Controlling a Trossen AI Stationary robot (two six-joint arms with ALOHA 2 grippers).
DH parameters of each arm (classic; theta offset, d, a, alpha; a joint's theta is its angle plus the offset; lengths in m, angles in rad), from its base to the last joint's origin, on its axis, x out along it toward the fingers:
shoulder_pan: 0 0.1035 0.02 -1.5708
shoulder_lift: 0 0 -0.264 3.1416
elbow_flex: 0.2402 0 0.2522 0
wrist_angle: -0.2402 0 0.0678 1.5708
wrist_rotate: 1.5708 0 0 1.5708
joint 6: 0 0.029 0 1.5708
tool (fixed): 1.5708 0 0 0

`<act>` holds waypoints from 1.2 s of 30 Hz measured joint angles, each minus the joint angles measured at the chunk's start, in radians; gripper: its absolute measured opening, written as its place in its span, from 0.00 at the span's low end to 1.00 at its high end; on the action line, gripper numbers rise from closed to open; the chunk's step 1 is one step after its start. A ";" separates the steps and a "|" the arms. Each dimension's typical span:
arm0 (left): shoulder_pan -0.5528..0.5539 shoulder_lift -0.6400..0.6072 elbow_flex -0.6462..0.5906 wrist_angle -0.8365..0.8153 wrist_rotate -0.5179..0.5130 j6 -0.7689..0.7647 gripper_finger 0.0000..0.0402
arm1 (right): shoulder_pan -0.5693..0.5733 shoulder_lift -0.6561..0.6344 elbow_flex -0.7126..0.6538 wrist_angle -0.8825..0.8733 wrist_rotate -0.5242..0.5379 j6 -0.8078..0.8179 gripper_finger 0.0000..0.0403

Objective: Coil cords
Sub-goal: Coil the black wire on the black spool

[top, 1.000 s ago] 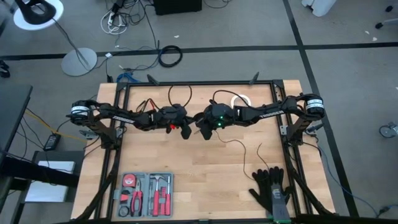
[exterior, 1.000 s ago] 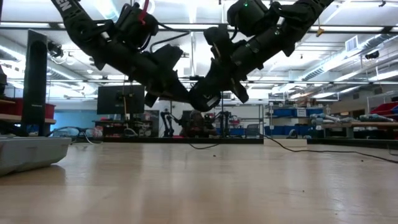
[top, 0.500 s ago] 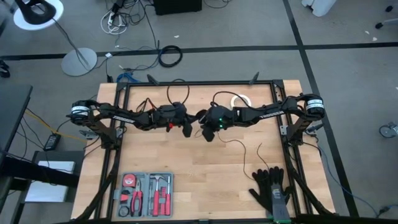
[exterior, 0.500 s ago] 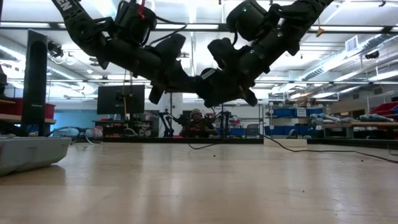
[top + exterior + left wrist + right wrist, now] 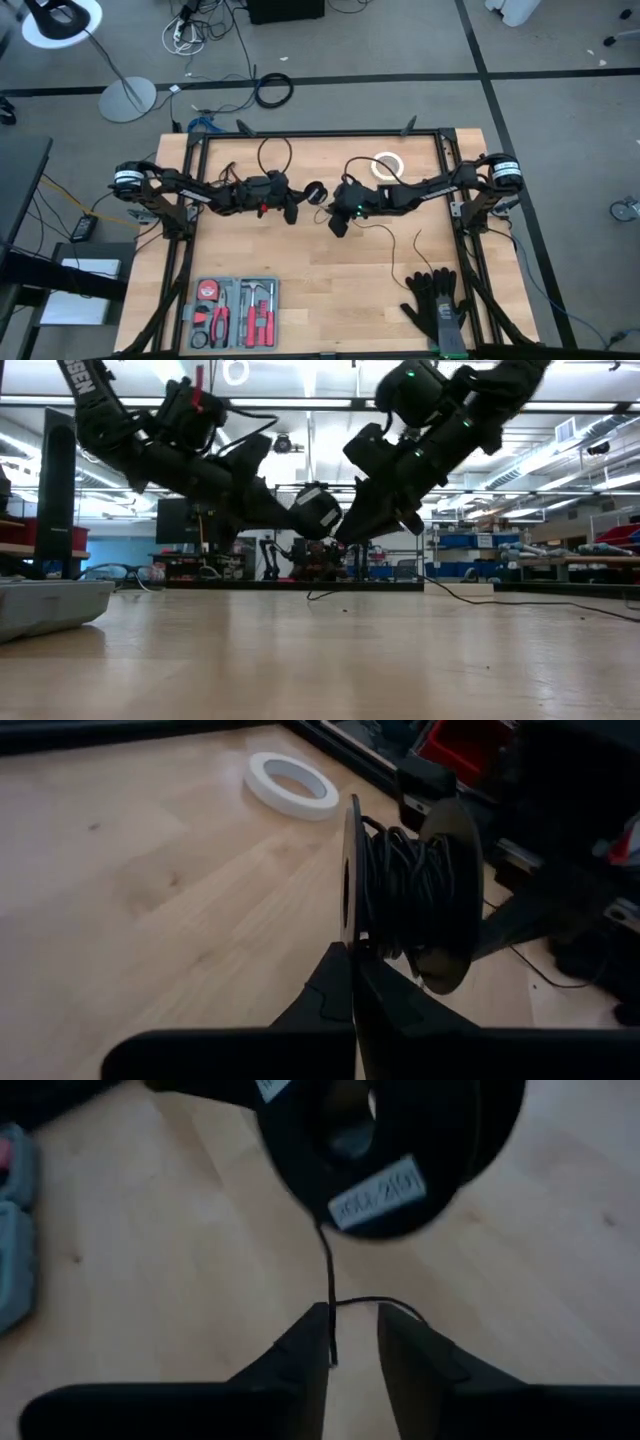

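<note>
We see the small round black spool wound with thin black cord point(image 5: 405, 890) clamped in left gripper point(image 5: 352, 952); right gripper point(image 5: 352, 1327), at its 3 o'clock, fingers apart, cord probably running between.

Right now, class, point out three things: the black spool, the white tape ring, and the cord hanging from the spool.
black spool point(image 5: 405, 900), left wrist view, on its wound cord.
white tape ring point(image 5: 292, 785), left wrist view, on its rim.
cord point(image 5: 327, 1285), right wrist view, on the hanging strand.
</note>
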 joint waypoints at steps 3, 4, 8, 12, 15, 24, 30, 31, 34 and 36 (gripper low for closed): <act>0.004 0.000 -0.046 0.053 -0.002 -0.031 0.00 | 0.019 0.000 -0.083 0.123 0.002 0.030 0.26; 0.004 0.000 -0.058 0.067 -0.002 -0.037 0.00 | 0.025 0.000 -0.110 0.160 0.002 0.043 0.27; 0.004 0.000 -0.106 0.140 0.010 -0.043 0.00 | 0.045 0.000 -0.192 0.245 0.002 0.088 0.27; 0.004 -0.001 -0.145 0.177 0.014 -0.059 0.00 | 0.052 0.000 -0.212 0.256 0.002 0.087 0.27; 0.004 -0.001 -0.164 0.179 0.015 -0.062 0.00 | 0.051 0.000 -0.209 0.291 0.007 0.033 0.27; 0.004 -0.001 -0.178 0.181 0.016 -0.062 0.00 | 0.004 0.060 -0.107 0.294 0.065 -0.258 0.28; 0.004 -0.001 -0.178 0.180 0.016 -0.062 0.00 | -0.042 0.185 0.011 0.115 0.054 -0.288 0.27; 0.004 -0.001 -0.177 0.181 0.017 -0.062 0.00 | -0.045 0.193 0.025 0.084 0.052 -0.288 0.27; 0.004 -0.001 -0.177 0.178 0.017 -0.064 0.00 | -0.055 0.196 0.035 -0.006 0.014 -0.271 0.28; 0.004 -0.001 -0.177 0.177 0.017 -0.062 0.00 | -0.059 0.193 0.036 -0.027 -0.008 -0.240 0.26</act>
